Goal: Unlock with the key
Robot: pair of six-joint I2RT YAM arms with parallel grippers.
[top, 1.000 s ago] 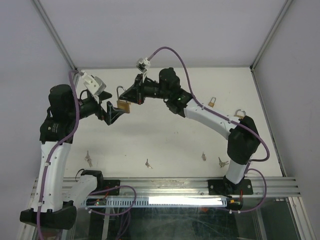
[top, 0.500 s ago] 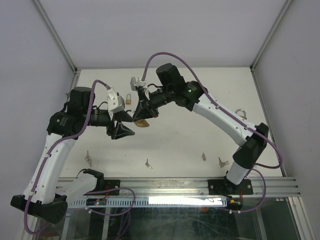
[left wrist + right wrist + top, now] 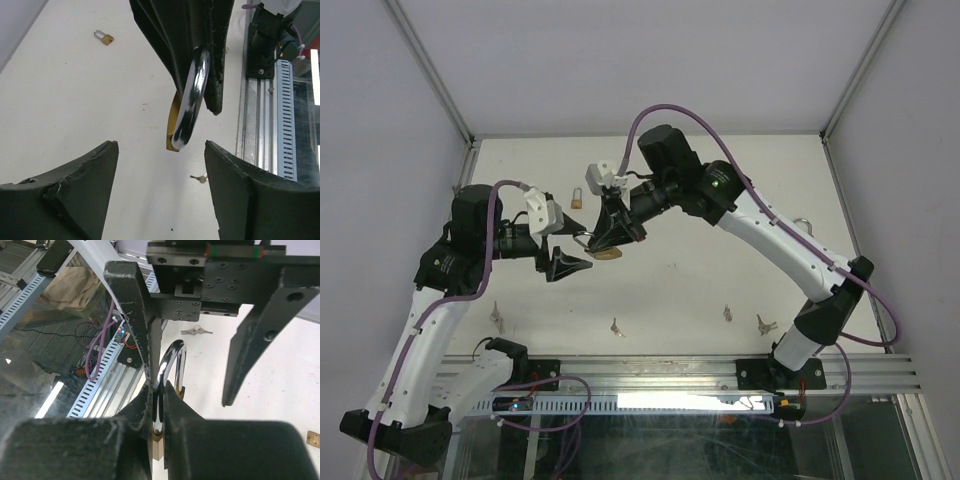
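Padlock (image 3: 607,254) carried nearer, right pincer (image 3: 608,237) clamped on its shackle (image 3: 172,357), left pincer (image 3: 161,146) apart just beside

Brass padlock (image 3: 607,253) (chrome shackle (image 3: 192,95) pinched) hangs in midair.

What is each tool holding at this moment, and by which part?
The right tool holds the brass padlock by its steel shackle. The left tool is open, holding nothing.
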